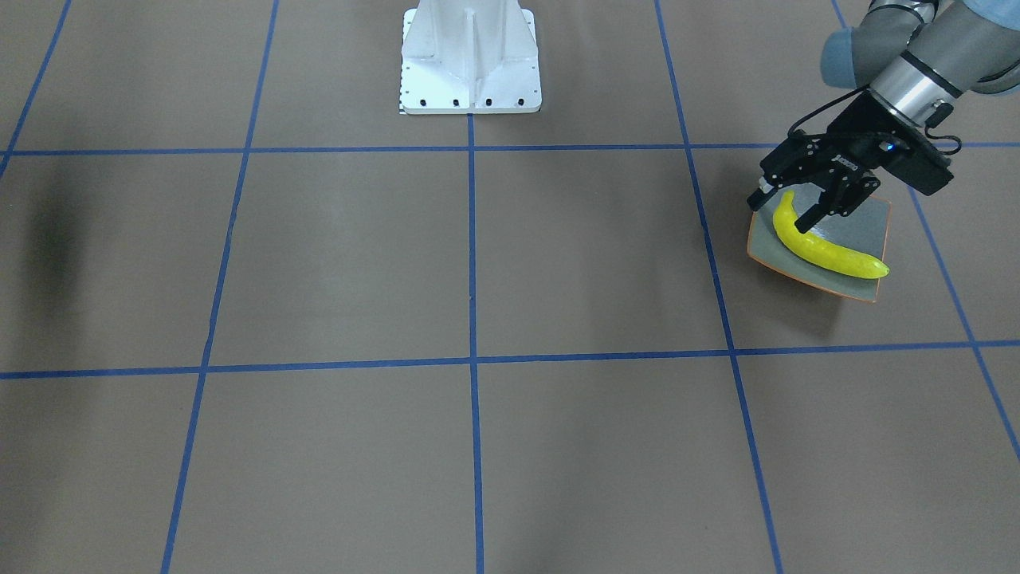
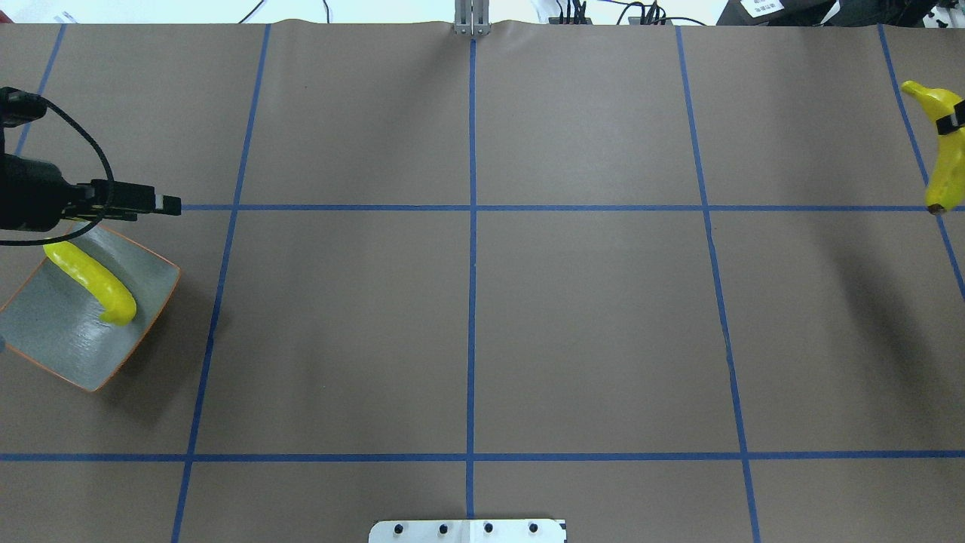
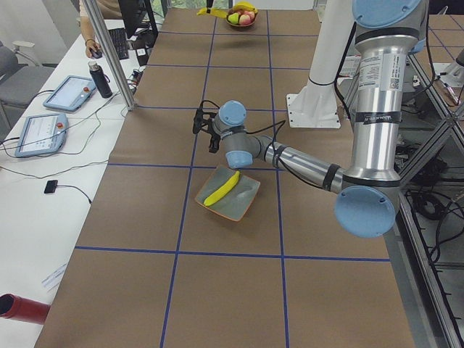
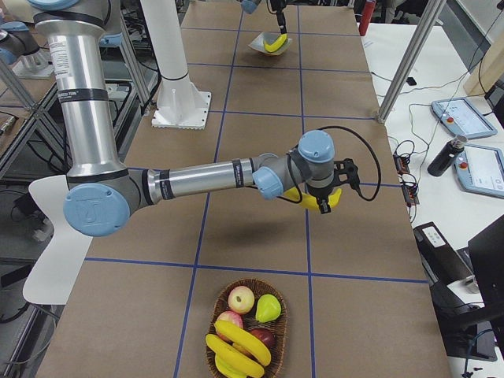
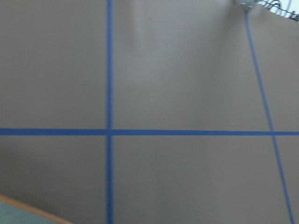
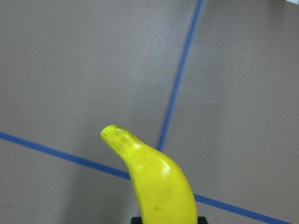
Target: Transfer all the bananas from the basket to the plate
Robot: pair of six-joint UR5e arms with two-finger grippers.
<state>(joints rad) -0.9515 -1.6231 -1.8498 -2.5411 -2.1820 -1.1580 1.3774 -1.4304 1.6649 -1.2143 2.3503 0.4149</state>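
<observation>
Counting up: one banana (image 1: 829,253) lies on the plate (image 1: 865,227), with the left gripper (image 1: 789,209) spread open just over its tip. The right gripper (image 4: 323,198) is clamped on a second banana (image 2: 948,162), held aloft well away from the plate. The basket (image 4: 282,335) holds what look like three more bananas (image 4: 240,340) among other fruit.

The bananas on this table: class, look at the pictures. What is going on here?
A robot is moving bananas from a basket to a plate. One banana lies on the plate, and the left gripper hovers over it with its jaws open. The right gripper carries a second banana in the air. Three more bananas lie in the basket with other fruit.
</observation>
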